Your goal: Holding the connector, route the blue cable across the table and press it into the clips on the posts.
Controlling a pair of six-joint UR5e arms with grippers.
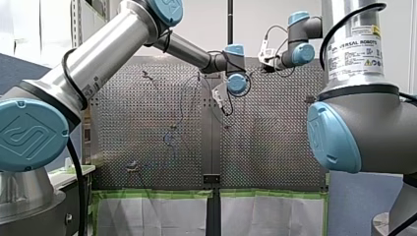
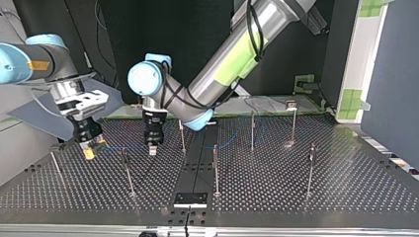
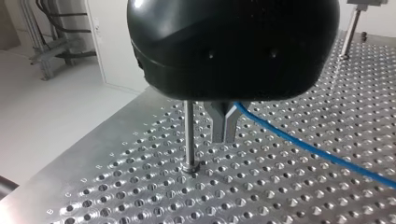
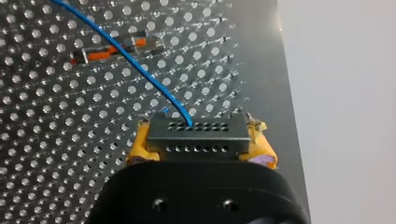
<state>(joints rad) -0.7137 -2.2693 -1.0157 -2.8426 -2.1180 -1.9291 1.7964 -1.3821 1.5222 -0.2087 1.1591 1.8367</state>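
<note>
My right gripper point(image 4: 201, 149) is shut on a dark grey connector point(image 4: 198, 135), clamped between its yellow pads point(image 4: 140, 147). The blue cable point(image 4: 140, 65) leaves the connector's top and runs away over the perforated table. In the top view my right gripper point(image 2: 89, 152) hangs low at the left, and my left gripper point(image 2: 152, 149) is a short way to its right. The blue cable point(image 2: 123, 147) spans between them. In the left wrist view my left gripper point(image 3: 224, 137) is shut on the blue cable point(image 3: 303, 144). A thin metal post point(image 3: 189, 140) stands right beside its fingers.
Several thin posts stand across the table, such as the ones at the middle point(image 2: 216, 170) and right point(image 2: 311, 168) of the top view. A black plate point(image 2: 190, 199) lies by the near edge. A small grey and orange piece point(image 4: 116, 46) lies ahead of my right gripper.
</note>
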